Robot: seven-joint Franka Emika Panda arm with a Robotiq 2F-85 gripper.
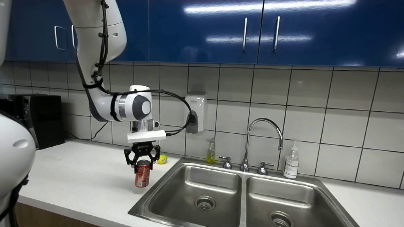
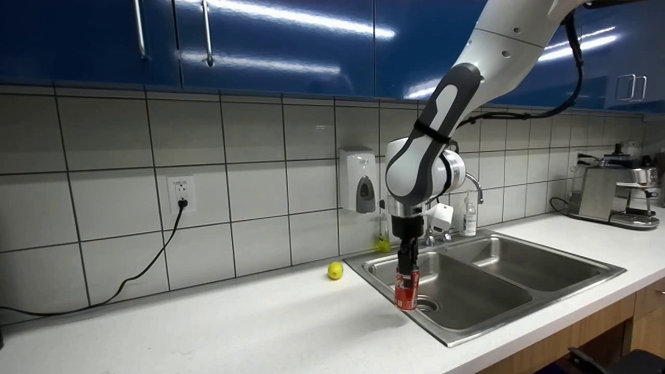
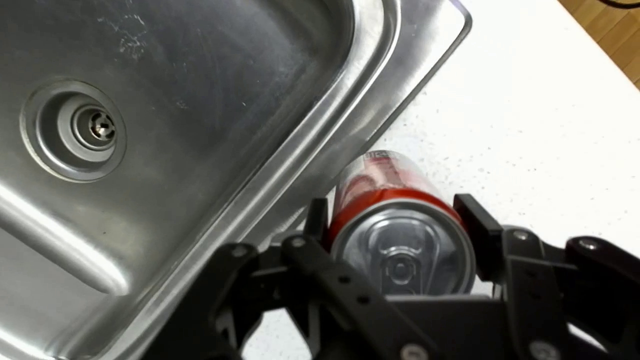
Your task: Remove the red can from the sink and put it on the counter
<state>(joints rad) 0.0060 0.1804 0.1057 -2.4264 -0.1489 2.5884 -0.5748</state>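
The red can [image 1: 142,179] is upright between the fingers of my gripper [image 1: 143,168], which is shut on it around its upper part. In an exterior view, the can [image 2: 405,298] appears a little above the counter [image 2: 234,332], beside the sink's [image 2: 439,336] near side rim. In the wrist view, the can's silver top [image 3: 405,245] sits between both fingers of the gripper [image 3: 397,227]. The can's lower end lies over the edge between the sink [image 3: 225,125] and the white counter [image 3: 525,150]. I cannot tell for certain whether its base touches anything.
A small yellow object [image 1: 162,159] lies on the counter behind the can. A yellow bottle [image 1: 210,154], the faucet [image 1: 247,142] and a pump bottle [image 1: 291,165] stand along the sink's back. A wall dispenser [image 1: 195,112] hangs above. A black machine [image 1: 44,123] stands far along the counter.
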